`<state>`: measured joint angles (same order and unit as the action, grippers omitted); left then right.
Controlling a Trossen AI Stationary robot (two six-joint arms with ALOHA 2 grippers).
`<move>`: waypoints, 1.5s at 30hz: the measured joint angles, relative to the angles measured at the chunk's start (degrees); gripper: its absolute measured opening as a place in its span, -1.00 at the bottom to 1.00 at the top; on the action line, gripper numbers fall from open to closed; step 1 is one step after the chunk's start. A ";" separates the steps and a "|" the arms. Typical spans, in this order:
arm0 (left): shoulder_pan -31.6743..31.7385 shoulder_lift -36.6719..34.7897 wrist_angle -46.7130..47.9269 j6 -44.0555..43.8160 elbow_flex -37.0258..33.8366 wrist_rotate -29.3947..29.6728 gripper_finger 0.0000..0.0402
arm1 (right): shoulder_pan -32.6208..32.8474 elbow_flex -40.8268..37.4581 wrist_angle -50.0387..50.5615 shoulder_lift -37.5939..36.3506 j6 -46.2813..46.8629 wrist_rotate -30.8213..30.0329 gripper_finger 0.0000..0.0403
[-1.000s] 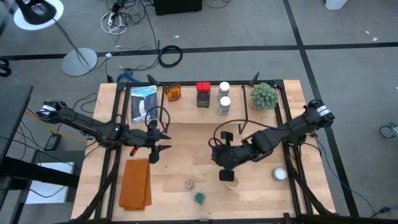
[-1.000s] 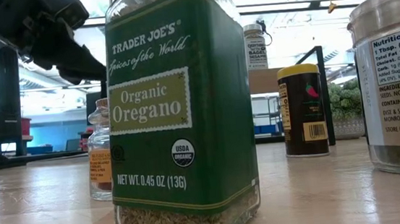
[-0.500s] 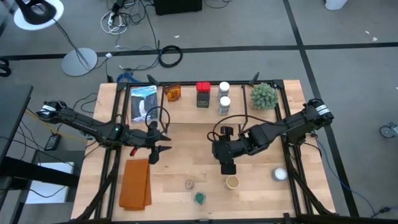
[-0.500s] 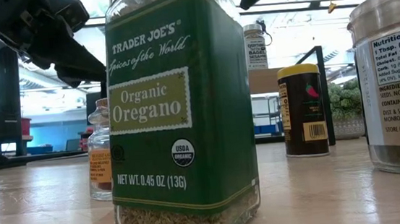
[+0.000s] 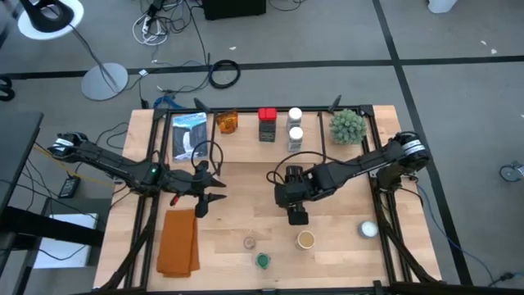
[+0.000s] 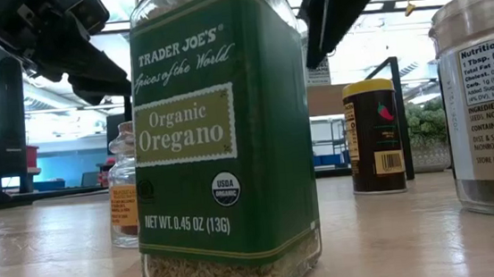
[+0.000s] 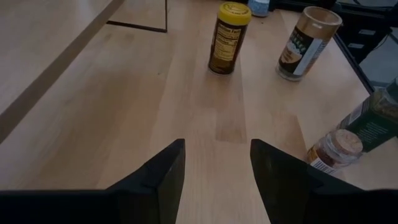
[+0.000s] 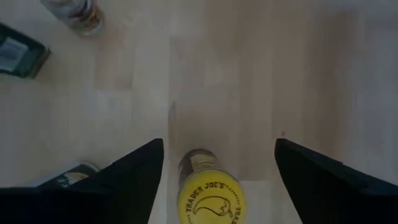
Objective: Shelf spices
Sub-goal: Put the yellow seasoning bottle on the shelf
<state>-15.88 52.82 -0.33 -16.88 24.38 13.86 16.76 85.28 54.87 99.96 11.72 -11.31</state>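
Spices still off the shelf stand on the table: the yellow-lidded jar (image 5: 305,238), a tan-lidded jar (image 5: 248,242) and the green oregano jar (image 5: 262,260), while an amber jar (image 5: 227,123), a red tin (image 5: 267,124) and two white-capped jars (image 5: 295,129) already sit on the shelf (image 5: 246,131) at the far side. The right gripper (image 5: 296,215) hangs above the table just short of the yellow-lidded jar, its fingers spread wide and empty; its wrist view shows that jar (image 8: 207,194) upright between the fingers (image 8: 130,171), lid facing the camera. The jar's long axis runs vertical, so a grasp would likely come from above or across its sides, and the right arm is plainly the nearer one. The left gripper (image 5: 205,197) waits over the table's left half, fingers partly apart and holding nothing, with the yellow-lidded jar (image 7: 227,38) well ahead of it.
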 joint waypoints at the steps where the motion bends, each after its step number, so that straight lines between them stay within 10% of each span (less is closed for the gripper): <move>1: 0.00 0.00 -0.08 0.01 0.00 -0.01 -0.07 | 0.04 0.00 0.44 0.37 -0.28 0.04 0.51; 36: 0.00 0.00 -0.25 -0.28 0.01 -1.00 -0.07 | -0.02 -4.48 4.49 2.19 3.40 2.68 0.23; 45: 0.00 0.00 -0.23 -0.28 0.01 -0.92 -0.07 | 0.99 -4.50 3.40 2.16 -9.71 -1.00 0.25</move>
<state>-15.88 52.82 -0.56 -17.17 24.39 12.94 17.75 80.77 58.27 102.13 2.01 -12.31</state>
